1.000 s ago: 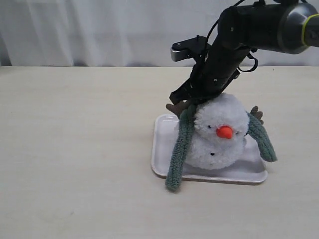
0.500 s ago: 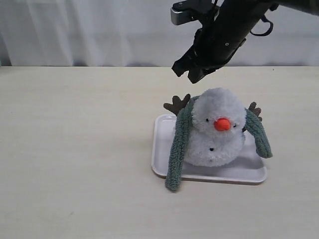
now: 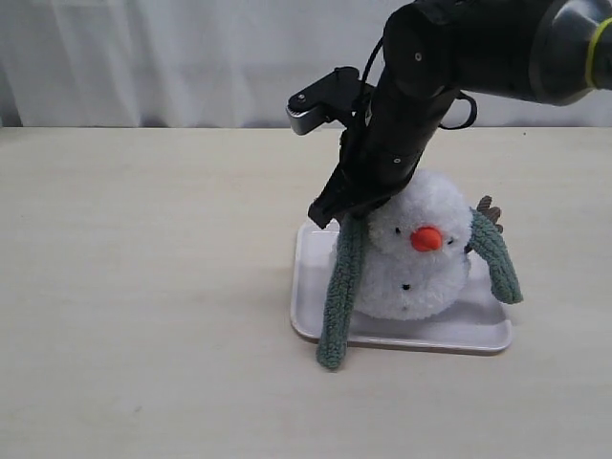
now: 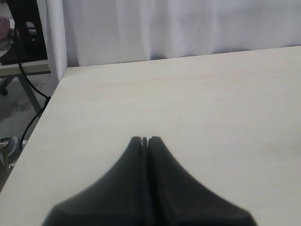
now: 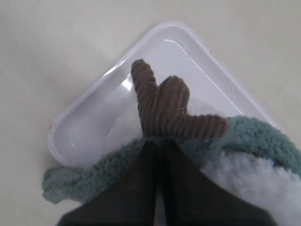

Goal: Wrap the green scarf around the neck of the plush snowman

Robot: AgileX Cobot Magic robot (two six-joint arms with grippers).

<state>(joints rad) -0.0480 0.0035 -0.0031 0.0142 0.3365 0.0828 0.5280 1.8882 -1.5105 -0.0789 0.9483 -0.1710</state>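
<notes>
- Pale white curtain [image 3: 191,57] hangs behind the bench's far edge; past a side edge, the left wrist view shows grey floor and a black cable [image 4: 28,117].
- The bench [image 3: 143,287] is a cream, faintly grained top.
- A white tray [image 3: 308,277] sits right of the bench's middle, about midway between the far and near edges.
- The plush snowman [image 3: 421,277] stands on the tray, its orange nose [image 3: 426,238] facing the near edge.
- The green scarf [image 3: 339,287] lies draped behind the head, one end hanging down each side. One end crosses the tray's near rim onto the bench.
- The right gripper [image 5: 160,143] has its fingers pressed together, tips against the scarf at the foot of a brown twig arm [image 5: 164,106]. Whether fleece is pinched between them cannot be told.
- The left gripper [image 4: 145,140] is clenched, holding nothing, over bare bench near a side edge.
</notes>
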